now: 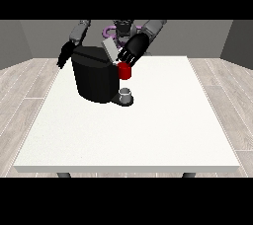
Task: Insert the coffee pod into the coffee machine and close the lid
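The white table (148, 135) is the largest thing: a broad, matte, faintly speckled slab with square corners and a thin pale edge, standing on a floor of grey wood-look planks (225, 100). Most of its top lies bare, from the near edge up past the middle and along the whole right side, so there is wide room there.

The coffee machine (94, 78) stands near the far left corner, a smooth black drum with a rounded front and a flat top. Its grey lid (109, 49) tilts up at the far side. A low dark foot sticks out at its right, and on it sits a small grey cup-shaped thing (126, 94); whether this is the coffee pod I cannot tell. A red thing at the machine (124, 71), glossy and cylindrical, hangs just above it.

The hand at the view's right (132, 50) is black, its fingers curled downward over the red thing and beside the lid. The hand at the view's left (64, 55) hangs beyond the table's far left edge, fingers pointing straight down, apart from the machine.
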`<state>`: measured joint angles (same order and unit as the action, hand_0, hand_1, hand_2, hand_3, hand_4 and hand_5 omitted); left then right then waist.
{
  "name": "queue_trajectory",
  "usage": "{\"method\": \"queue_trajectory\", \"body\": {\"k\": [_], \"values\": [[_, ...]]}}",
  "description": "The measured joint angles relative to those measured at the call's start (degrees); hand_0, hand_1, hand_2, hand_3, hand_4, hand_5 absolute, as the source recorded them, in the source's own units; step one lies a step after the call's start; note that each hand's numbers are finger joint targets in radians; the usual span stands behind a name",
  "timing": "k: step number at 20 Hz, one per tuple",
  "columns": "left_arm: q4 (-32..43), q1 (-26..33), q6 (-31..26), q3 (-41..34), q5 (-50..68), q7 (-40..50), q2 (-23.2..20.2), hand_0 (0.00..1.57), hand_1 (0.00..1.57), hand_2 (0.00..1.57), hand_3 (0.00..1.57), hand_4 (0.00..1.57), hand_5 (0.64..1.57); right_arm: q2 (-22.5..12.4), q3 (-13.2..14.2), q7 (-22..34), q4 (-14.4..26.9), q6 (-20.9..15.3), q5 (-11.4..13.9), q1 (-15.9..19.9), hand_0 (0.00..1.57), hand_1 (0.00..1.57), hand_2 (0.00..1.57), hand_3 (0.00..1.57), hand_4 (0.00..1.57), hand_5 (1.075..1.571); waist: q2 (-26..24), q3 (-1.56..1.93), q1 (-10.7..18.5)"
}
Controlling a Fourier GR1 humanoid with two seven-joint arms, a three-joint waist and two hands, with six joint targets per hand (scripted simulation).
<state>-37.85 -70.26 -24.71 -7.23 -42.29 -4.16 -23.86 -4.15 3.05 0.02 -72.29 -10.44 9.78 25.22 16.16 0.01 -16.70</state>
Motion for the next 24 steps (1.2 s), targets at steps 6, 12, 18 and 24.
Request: {"method": "queue_trajectory", "body": {"k": [6, 12, 18, 24], "values": [[0.87, -0.8, 0.92, -0.13, -0.66, -0.72, -0.89, 1.23, 1.23, 1.26, 1.2, 0.41, 1.571, -0.19, 0.06, -0.03, -0.57, 0.4, -0.31, 0.24, 0.0, 0.0, 0.0, 0.0, 0.0, 1.571, 1.0, 0.01, -0.83], [1.31, -1.89, 1.66, -0.47, -0.93, -1.48, -1.5, 1.22, 1.22, 1.24, 1.2, 0.36, 1.571, -0.37, 0.38, 0.74, -0.64, 0.57, -0.65, 0.97, 0.0, 0.0, 0.0, 0.0, 0.0, 1.571, 1.32, -0.01, -0.84], [1.16, -2.75, 3.4, -0.44, -1.62, -2.95, -2.2, 1.27, 1.27, 1.27, 1.18, 0.17, 1.571, -0.82, 0.52, 0.16, -0.47, 0.43, -0.31, 1.56, 0.0, 0.0, 0.0, 0.0, 0.0, 1.571, 2.57, 0.01, -0.79], [1.29, -2.18, 5.51, 1.86, -4.76, -3.83, -2.82, 1.17, 1.17, 1.19, 1.07, 0.0, 1.571, -0.77, 0.57, 1.78, -1.19, 0.16, -0.33, 2.3, 0.0, 0.0, 0.0, 0.0, 0.0, 1.571, 2.2, 0.01, -1.08]]}}
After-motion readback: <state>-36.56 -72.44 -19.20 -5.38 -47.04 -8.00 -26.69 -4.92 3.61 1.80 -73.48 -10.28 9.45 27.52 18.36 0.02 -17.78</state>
